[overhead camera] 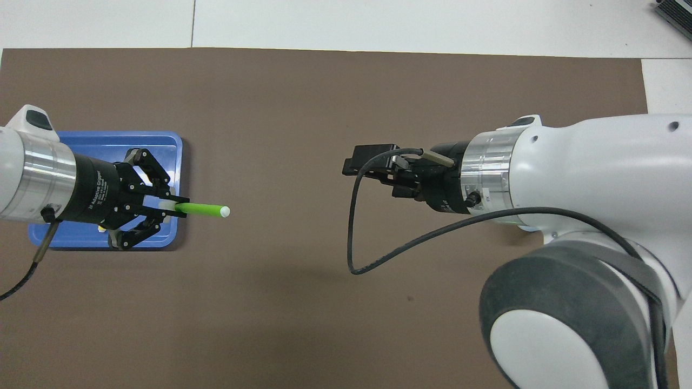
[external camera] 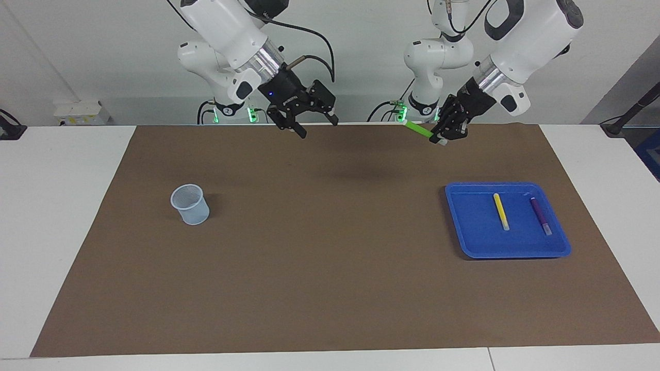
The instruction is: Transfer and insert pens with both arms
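Green slim pen [external camera: 418, 129], upper right of frame, is clamped by left gripper [external camera: 442, 139]; right gripper [external camera: 315, 126] gapes open; handover misalignment could drop it.

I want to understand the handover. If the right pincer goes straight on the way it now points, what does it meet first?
Whether that is the bare brown mat or the green pen held by the shut left pincer can't be told. Whether the height of the open right pincer matches the pen's exactly is unclear, and so is the exact line it points along.

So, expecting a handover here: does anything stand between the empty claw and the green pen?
Nothing visible does. The open right claw and the green pen in the left claw are held apart over bare mat.
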